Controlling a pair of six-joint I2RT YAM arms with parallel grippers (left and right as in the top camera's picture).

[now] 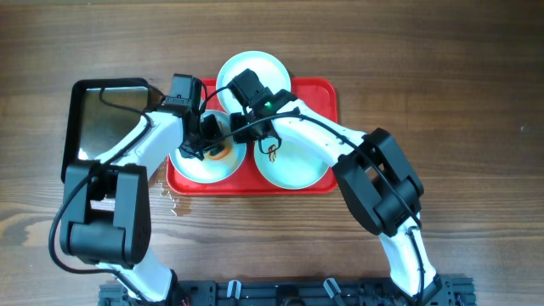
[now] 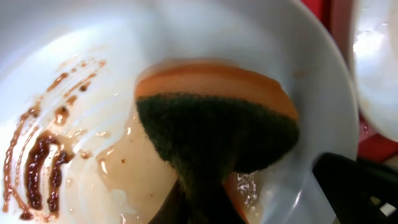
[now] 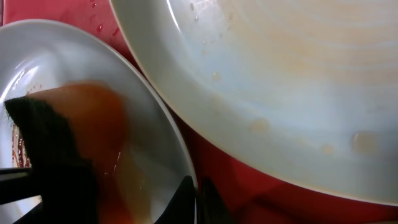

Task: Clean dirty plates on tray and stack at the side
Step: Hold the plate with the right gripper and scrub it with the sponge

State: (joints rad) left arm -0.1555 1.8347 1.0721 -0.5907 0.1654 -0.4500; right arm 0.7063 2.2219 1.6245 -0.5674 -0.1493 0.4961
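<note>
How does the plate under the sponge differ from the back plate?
The front-left plate carries brown smears and a sponge; the back plate shows neither. The front-left plate lies wholly on the tray; the back plate overhangs its far edge. Both are round and pale.

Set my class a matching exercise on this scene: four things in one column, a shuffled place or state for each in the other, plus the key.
1 sponge
2 red tray
3 black tray
4 left plate

A smeared brown
B holds the plates
C in the left gripper
D left of the other tray

Pairs: 1-C, 2-B, 3-D, 4-A
</note>
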